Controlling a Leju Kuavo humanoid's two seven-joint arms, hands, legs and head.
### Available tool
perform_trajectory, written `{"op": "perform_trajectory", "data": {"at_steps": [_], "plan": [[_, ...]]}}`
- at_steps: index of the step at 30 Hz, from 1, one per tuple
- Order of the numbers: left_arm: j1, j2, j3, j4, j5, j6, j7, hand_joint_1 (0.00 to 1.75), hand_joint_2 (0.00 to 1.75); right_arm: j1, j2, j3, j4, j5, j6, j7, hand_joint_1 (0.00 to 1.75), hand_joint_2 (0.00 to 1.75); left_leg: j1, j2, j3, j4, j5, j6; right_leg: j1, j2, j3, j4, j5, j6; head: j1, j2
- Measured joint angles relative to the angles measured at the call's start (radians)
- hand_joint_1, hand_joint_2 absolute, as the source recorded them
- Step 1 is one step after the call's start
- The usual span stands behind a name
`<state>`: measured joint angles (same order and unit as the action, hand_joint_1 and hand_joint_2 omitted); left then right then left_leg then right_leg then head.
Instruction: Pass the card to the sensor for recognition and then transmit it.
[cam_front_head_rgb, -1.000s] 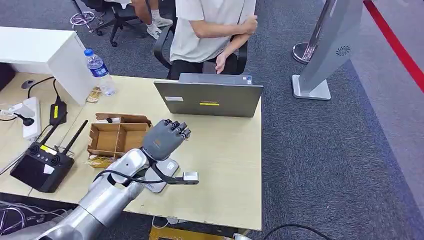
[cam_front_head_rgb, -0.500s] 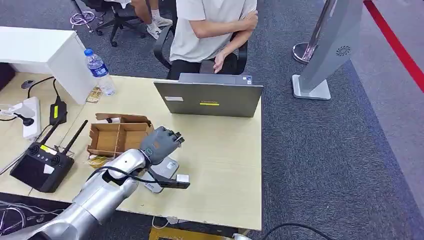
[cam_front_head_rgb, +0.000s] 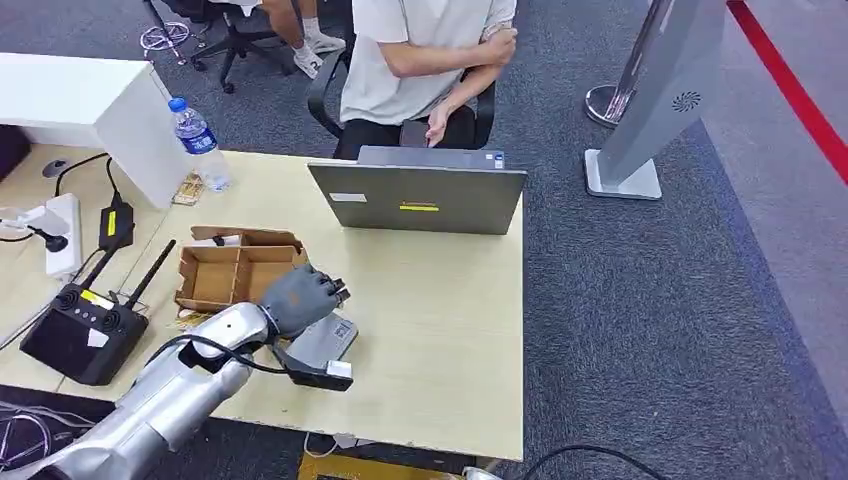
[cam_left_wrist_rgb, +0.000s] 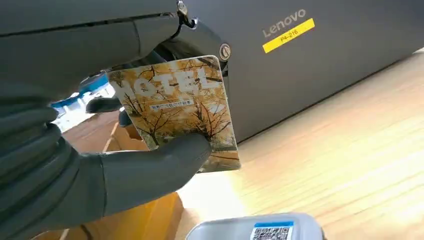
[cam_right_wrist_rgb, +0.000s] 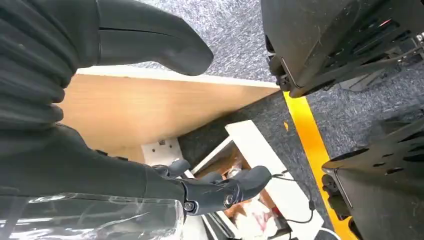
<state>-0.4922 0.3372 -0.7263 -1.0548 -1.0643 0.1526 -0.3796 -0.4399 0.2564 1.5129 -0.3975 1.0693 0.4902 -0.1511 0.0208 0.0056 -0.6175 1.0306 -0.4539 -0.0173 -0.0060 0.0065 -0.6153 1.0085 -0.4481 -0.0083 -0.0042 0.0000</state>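
Observation:
My left hand (cam_front_head_rgb: 298, 298) pinches the card (cam_left_wrist_rgb: 185, 107), a picture of yellow autumn trees with the word HOTEL on it, between thumb (cam_left_wrist_rgb: 150, 172) and fingers. In the head view the hand hangs low over the far left part of the grey sensor (cam_front_head_rgb: 328, 340), and the card itself is hidden under the hand. The sensor's pale top with a code label (cam_left_wrist_rgb: 260, 231) lies just below the card. My right hand (cam_right_wrist_rgb: 90, 170) hangs beside the table's edge with its fingers (cam_right_wrist_rgb: 225, 191) apart and nothing in them.
A grey laptop (cam_front_head_rgb: 420, 198) stands open-backed behind the sensor, with a seated person (cam_front_head_rgb: 420, 60) beyond it. A brown cardboard box (cam_front_head_rgb: 235, 275) sits just left of my hand. A black controller (cam_front_head_rgb: 80, 330), a water bottle (cam_front_head_rgb: 197, 140) and cables lie further left.
My left hand has come down and back toward me and to the left, from above the table's middle to just over the sensor, still holding the card.

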Motion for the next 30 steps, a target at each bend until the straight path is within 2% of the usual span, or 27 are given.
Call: {"op": "perform_trajectory", "data": {"at_steps": [2,6,10,12,14,22,24,25,27,28,30], "plan": [[0.000,0.007,0.000,-0.005,0.002,0.001,-0.002,1.75,1.75,0.000,0.000,0.000,-0.001,0.000,-0.001,-0.001,0.00,1.75,0.000,0.000,0.000,0.000,0.000,0.000,0.000,0.000,0.000,0.000,0.000,0.000,0.000,0.000],[0.013,0.049,-0.001,-0.047,0.039,0.031,-0.073,1.75,1.75,0.000,0.000,0.000,-0.001,0.008,-0.009,-0.014,0.00,1.75,0.000,0.001,-0.001,0.000,0.000,0.000,0.000,0.001,0.000,0.000,0.000,0.000,0.000,0.000],[0.051,0.163,-0.001,-0.163,0.124,0.016,-0.156,1.75,1.75,0.000,0.000,0.000,-0.001,0.018,-0.012,-0.029,0.00,1.75,0.000,0.002,0.000,0.000,0.000,-0.001,0.000,0.003,-0.001,0.001,0.000,-0.001,0.000,0.000],[0.069,0.214,-0.001,-0.211,0.140,0.014,-0.169,1.75,1.75,0.000,0.000,0.000,-0.001,0.024,-0.014,-0.030,0.00,1.75,0.000,0.002,0.000,0.000,-0.001,-0.001,0.000,0.003,-0.002,0.001,-0.001,-0.002,0.000,0.000],[0.085,0.245,-0.001,-0.247,0.146,0.015,-0.180,1.75,1.75,0.000,0.000,0.000,-0.001,0.026,-0.018,-0.032,0.00,1.75,0.000,0.001,0.000,0.000,-0.001,-0.001,0.000,0.002,-0.001,0.001,-0.002,-0.002,0.000,0.000],[0.091,0.251,-0.001,-0.259,0.146,0.016,-0.185,1.75,1.75,0.000,-0.001,0.000,-0.001,0.026,-0.018,-0.033,0.00,1.75,0.000,0.001,-0.001,-0.001,-0.001,-0.001,0.000,0.002,-0.001,0.001,-0.002,-0.002,0.000,0.000],[0.106,0.270,-0.001,-0.284,0.150,0.014,-0.197,1.75,1.75,0.000,-0.001,0.000,-0.001,0.027,-0.019,-0.038,0.00,1.75,0.000,0.001,-0.001,-0.001,-0.001,-0.001,0.000,0.002,-0.001,0.001,-0.002,-0.002,0.000,0.000],[0.111,0.285,-0.001,-0.301,0.156,0.002,-0.207,1.75,1.75,0.000,-0.001,0.000,-0.001,0.032,-0.019,-0.039,0.00,1.75,0.000,0.001,-0.001,0.000,-0.001,-0.001,0.000,0.002,-0.001,0.001,-0.002,-0.002,0.000,0.000],[0.116,0.374,-0.001,-0.376,0.201,-0.115,-0.234,1.75,1.75,0.000,-0.001,0.000,-0.001,0.053,-0.020,-0.048,0.00,1.75,0.000,0.001,0.000,0.000,-0.001,-0.001,0.000,0.002,-0.001,0.001,-0.001,-0.002,0.000,0.000],[0.114,0.392,-0.001,-0.388,0.206,-0.140,-0.239,1.75,1.75,0.000,-0.001,0.000,-0.001,0.062,-0.020,-0.051,0.00,1.75,0.000,0.001,0.000,0.000,-0.001,-0.001,0.000,0.002,-0.002,0.001,-0.002,-0.002,0.000,0.000],[0.110,0.391,-0.001,-0.388,0.204,-0.154,-0.239,1.75,1.75,0.000,0.000,0.000,-0.001,0.064,-0.019,-0.051,0.00,1.75,0.000,0.001,0.000,0.000,-0.001,-0.001,0.000,0.002,-0.002,0.001,-0.002,-0.002,0.000,0.000]]}}
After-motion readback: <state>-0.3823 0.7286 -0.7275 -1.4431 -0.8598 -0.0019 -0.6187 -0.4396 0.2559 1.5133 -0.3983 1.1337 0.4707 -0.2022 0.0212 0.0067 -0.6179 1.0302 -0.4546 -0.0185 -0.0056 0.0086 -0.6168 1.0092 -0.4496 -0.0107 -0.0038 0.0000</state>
